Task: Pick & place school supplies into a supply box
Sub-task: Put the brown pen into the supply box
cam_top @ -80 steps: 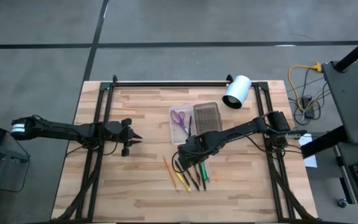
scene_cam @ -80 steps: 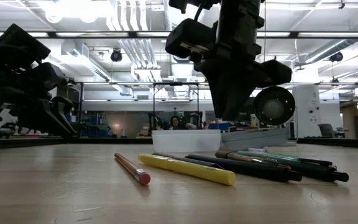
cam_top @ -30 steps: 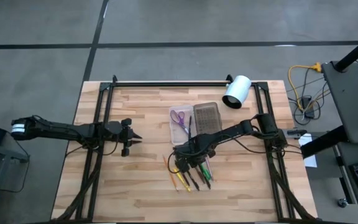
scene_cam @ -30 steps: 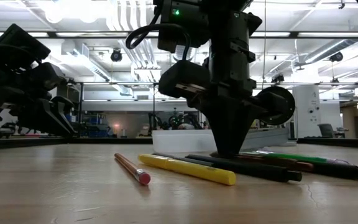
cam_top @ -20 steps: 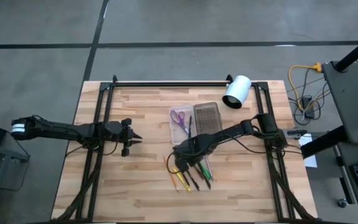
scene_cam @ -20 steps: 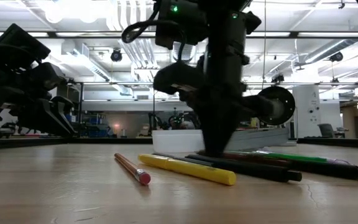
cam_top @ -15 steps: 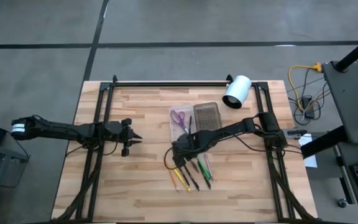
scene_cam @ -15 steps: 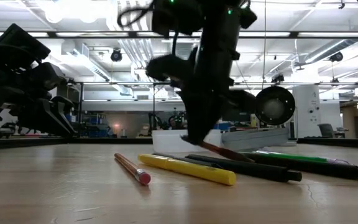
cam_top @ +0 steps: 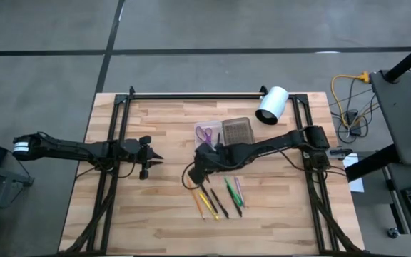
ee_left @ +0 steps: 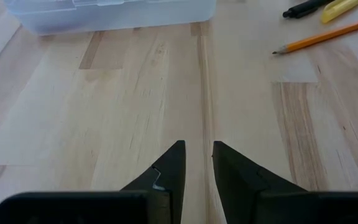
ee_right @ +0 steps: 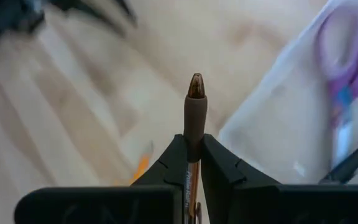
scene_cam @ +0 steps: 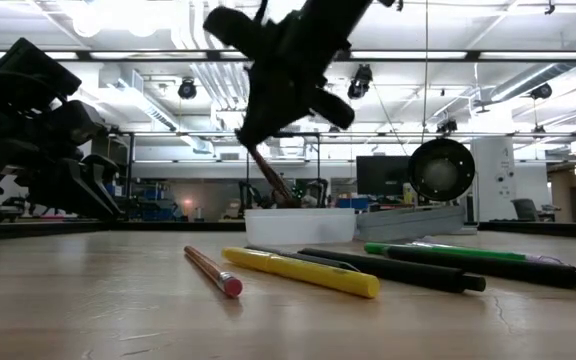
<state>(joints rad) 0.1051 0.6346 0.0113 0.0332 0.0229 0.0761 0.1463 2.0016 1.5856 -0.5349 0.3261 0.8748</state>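
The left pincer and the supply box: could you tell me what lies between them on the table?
Nothing: in the left wrist view only bare wood runs from the left pincer to the box. The high view agrees.

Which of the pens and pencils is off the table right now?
The brown pen, clamped in the right gripper above the table; the others lie flat on the wood, except a dark pen in the supply box.

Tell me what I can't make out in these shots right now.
- Box contents: low view, its cloudy wall hides them.
- Brown pen lower end: right wrist view, right tool covers it.
- Scissors: right wrist view, blurred.
- Pencil eraser end: left wrist view, cut off by the edge.
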